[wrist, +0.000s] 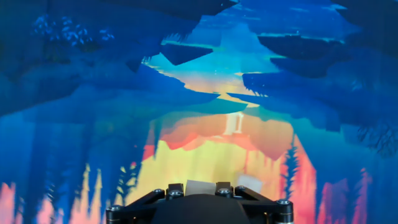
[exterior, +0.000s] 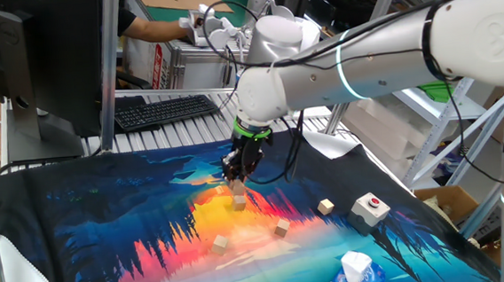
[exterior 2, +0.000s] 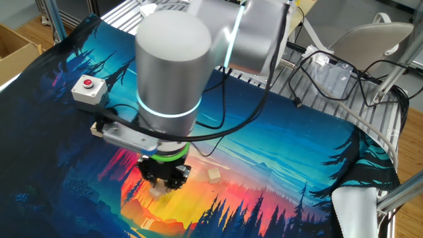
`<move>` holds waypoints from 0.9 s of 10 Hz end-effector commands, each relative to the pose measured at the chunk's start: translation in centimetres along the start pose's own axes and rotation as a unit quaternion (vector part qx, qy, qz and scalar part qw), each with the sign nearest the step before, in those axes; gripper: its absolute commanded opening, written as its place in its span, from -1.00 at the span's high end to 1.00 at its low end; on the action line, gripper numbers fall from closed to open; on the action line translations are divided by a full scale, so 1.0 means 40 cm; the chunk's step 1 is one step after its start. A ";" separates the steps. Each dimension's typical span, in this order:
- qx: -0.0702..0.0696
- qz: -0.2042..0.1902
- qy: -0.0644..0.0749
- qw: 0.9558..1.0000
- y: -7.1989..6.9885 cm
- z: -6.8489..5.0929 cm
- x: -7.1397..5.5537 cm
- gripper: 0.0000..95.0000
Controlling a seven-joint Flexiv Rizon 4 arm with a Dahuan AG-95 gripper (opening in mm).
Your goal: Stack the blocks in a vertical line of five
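Note:
My gripper (exterior: 238, 193) reaches down over the orange middle of the printed cloth, shut on one pale wooden block (exterior: 238, 201). The hand view shows that block (wrist: 199, 186) between my two fingertips (wrist: 177, 188), low over the cloth. Another block (exterior: 221, 191) lies just beside the gripper, on the right in the hand view (wrist: 250, 183) and in the other fixed view (exterior 2: 213, 174). Three further blocks lie apart on the cloth: one front left (exterior: 219, 244), one front middle (exterior: 281, 229), one to the right (exterior: 326, 206). No block stands on another.
A white box with a red button (exterior: 370, 207) sits on the cloth's right side, and a blue-and-white carton (exterior: 357, 271) at the front right. A black keyboard (exterior: 165, 110) and a monitor stand lie behind the cloth. Metal frame posts rise at the left.

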State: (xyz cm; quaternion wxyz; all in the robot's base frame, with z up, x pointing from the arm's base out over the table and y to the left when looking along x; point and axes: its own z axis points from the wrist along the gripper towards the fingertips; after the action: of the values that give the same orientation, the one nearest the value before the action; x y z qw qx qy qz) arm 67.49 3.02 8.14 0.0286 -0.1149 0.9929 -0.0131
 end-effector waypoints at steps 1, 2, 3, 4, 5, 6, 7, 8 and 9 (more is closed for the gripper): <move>-0.001 0.004 -0.003 1.000 -0.008 0.010 -0.004 1.00; -0.001 0.005 -0.003 1.000 -0.012 0.014 -0.004 1.00; -0.003 0.007 -0.003 1.000 -0.018 0.019 -0.004 1.00; -0.005 0.008 -0.003 1.000 -0.024 0.025 -0.005 1.00; -0.006 0.008 -0.004 1.000 -0.028 0.029 -0.005 1.00; -0.009 0.010 -0.005 1.000 -0.032 0.039 -0.004 1.00; -0.012 0.012 -0.006 1.000 -0.035 0.048 -0.003 1.00; -0.014 0.013 -0.006 1.000 -0.037 0.055 -0.003 1.00; -0.015 0.014 -0.006 1.000 -0.038 0.058 -0.003 1.00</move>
State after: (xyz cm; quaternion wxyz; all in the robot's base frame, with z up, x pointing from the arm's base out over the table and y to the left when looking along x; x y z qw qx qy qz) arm 68.14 1.44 5.82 0.0328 -0.0999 0.9944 0.0039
